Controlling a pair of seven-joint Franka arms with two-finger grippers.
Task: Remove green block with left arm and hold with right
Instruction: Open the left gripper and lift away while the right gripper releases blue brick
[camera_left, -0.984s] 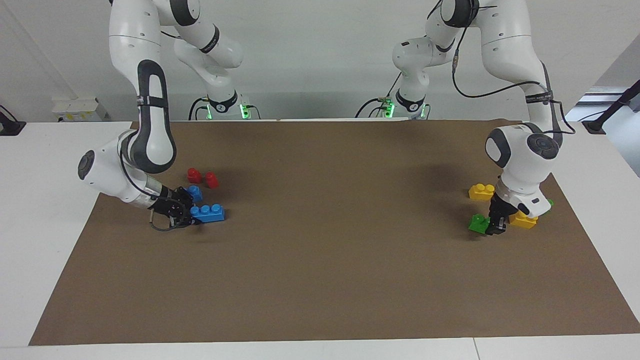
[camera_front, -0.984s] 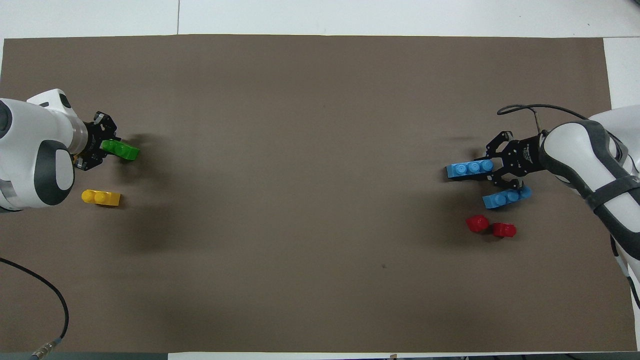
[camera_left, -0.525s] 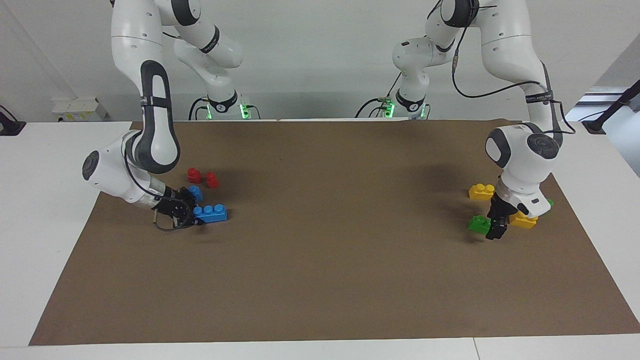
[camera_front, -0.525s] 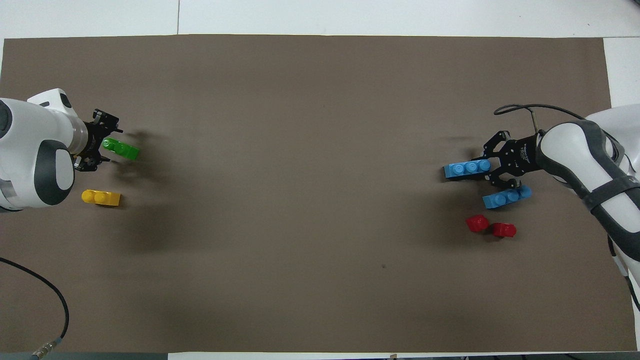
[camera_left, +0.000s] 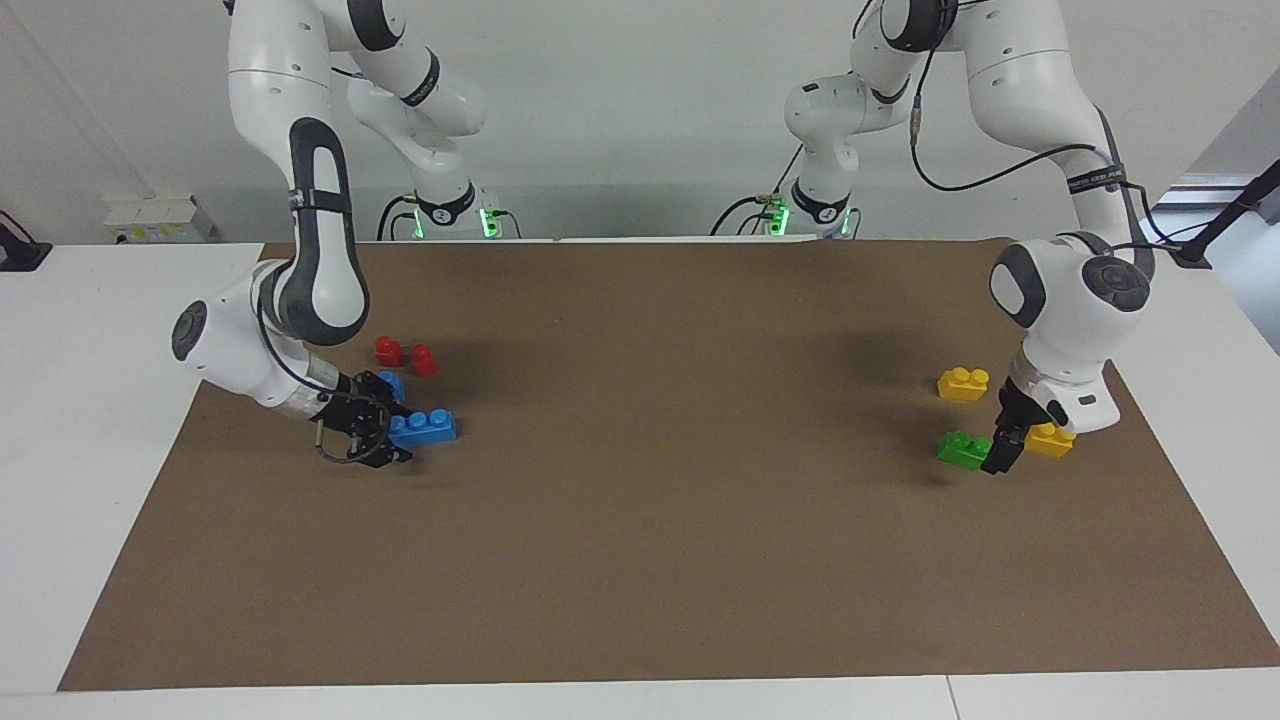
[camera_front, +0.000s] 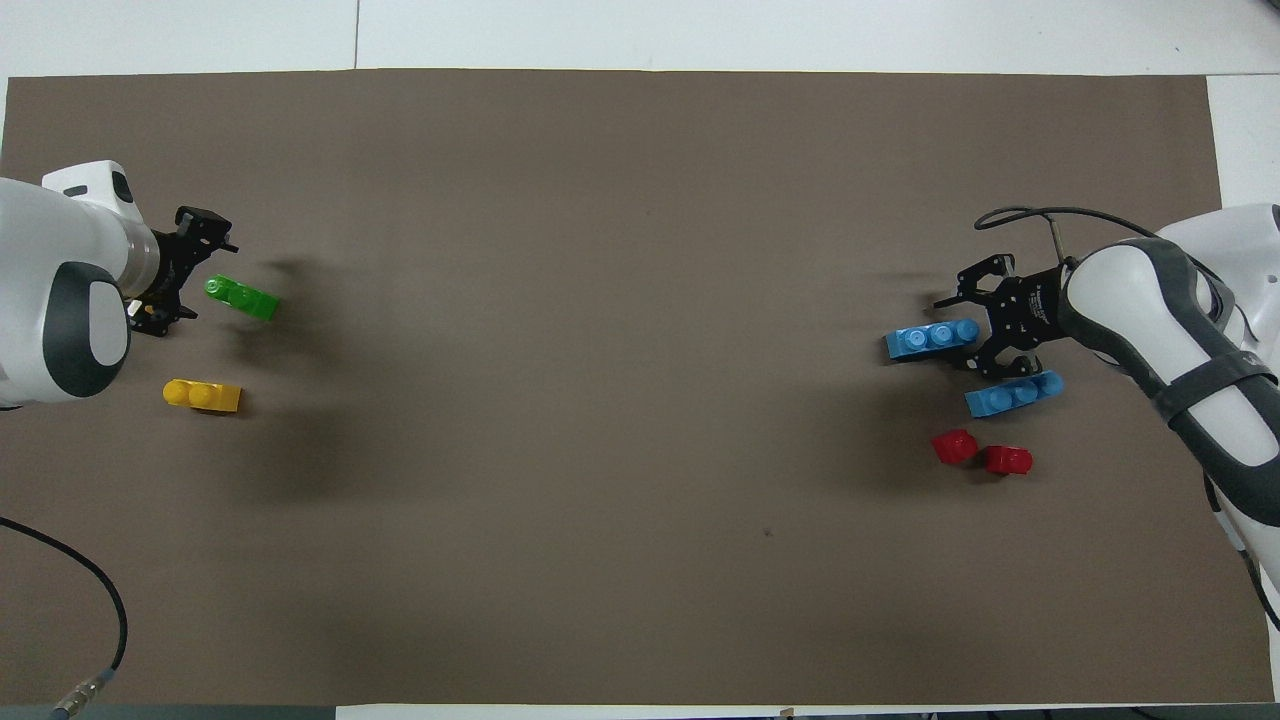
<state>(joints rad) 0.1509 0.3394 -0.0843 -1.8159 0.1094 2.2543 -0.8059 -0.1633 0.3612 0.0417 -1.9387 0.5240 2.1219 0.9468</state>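
Green block (camera_left: 963, 449) lies free on the desk (camera_left: 640, 560); we see the left claw (camera_front: 180, 272) spread wide beside it, and the right claw (camera_front: 968, 325) parted around a blue brick (camera_front: 932, 339).

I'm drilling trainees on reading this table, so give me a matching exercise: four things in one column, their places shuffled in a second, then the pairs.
Things:
1. green block
2. red pieces
3. blue brick farther from the robots
4. fully visible yellow brick

Places:
a. at the open right end effector
b. nearest the robots at the right arm's end
c. lying free beside the open left end effector
d. nearer the robots than the green block

Pairs: 1-c, 2-b, 3-a, 4-d
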